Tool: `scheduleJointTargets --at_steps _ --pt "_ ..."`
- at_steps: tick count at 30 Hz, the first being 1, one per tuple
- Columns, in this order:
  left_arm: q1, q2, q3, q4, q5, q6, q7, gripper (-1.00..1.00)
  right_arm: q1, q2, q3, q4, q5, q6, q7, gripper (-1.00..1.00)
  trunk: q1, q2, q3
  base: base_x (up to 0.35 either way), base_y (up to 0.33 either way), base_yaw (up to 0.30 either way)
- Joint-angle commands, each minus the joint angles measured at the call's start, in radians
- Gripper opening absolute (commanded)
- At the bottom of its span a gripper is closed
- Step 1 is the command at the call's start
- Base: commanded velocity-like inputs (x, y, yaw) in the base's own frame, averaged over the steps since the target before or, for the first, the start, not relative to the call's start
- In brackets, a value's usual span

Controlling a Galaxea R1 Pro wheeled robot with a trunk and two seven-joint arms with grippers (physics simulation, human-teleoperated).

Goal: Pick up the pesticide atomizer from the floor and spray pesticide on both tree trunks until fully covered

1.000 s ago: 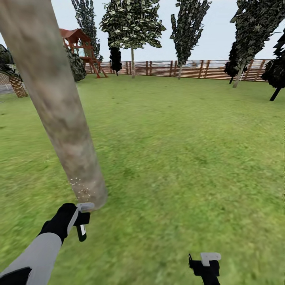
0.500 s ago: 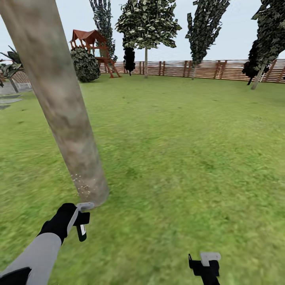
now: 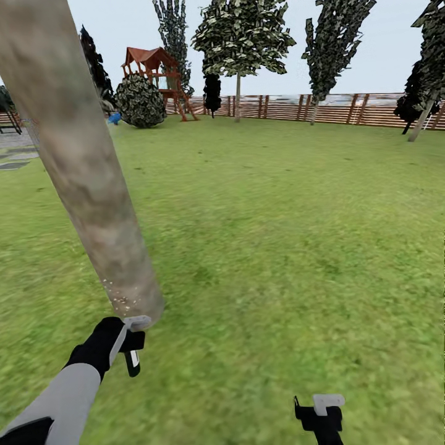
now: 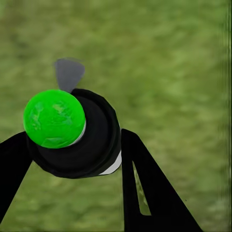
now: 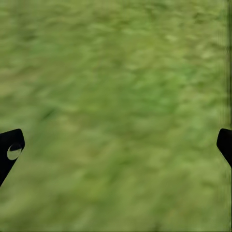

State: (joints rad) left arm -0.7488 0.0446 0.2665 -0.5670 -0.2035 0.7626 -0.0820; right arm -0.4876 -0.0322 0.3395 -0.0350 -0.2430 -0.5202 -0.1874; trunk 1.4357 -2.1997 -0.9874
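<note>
left gripper clamped, right gripper fingers spread

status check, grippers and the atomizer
Left gripper shut on pesticide atomizer, close to the tree trunk. Whitish specks only near its base. Right gripper open over grass. Nothing in the way.

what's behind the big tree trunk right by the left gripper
Past the tree trunk, grass runs back to a round bush, a red-roofed playhouse and the slat fence. Whatever lies directly behind the trunk is covered.

Lighting was flat, even daylight without cast shadows; grass rendered soft (blurriest in wrist views), no glare.
</note>
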Motion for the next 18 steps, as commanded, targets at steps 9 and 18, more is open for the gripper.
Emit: scheduleJointTargets --at_steps 9,18 --pt "0.000 0.000 0.007 -0.002 -0.012 0.004 -0.008 -1.00 0.000 0.000 0.009 0.000 -0.007 -0.001 -0.003 1.00 0.000 0.000 -0.001 0.117 -0.261 0.146" --pt "0.000 0.001 0.008 -0.004 -0.013 0.004 -0.007 -1.00 0.000 0.001 0.009 0.000 -0.007 -0.001 -0.003 1.00 0.000 0.000 -0.001 0.156 -0.261 0.276"
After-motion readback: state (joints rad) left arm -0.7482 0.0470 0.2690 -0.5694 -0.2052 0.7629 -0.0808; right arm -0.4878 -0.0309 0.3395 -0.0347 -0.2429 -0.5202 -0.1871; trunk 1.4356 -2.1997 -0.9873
